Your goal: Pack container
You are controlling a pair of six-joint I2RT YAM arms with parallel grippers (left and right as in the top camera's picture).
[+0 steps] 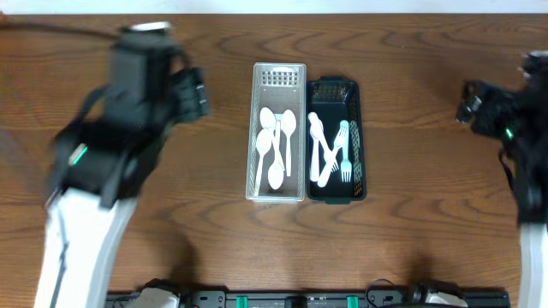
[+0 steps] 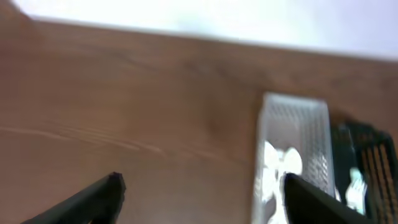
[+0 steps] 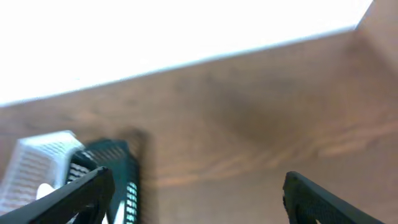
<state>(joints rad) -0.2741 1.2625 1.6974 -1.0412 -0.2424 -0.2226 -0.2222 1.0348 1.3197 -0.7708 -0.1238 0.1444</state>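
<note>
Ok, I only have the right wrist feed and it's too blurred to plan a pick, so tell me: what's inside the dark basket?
Observer: The dark basket holds white cutlery. At least two pieces are forks.
Operator: And the white basket next to it?
Observer: The white basket holds several white spoons, lying lengthwise.
Operator: Where's the other arm?
Observer: The left gripper is above the table, to the left of the white basket. It is open and holds nothing.
</note>
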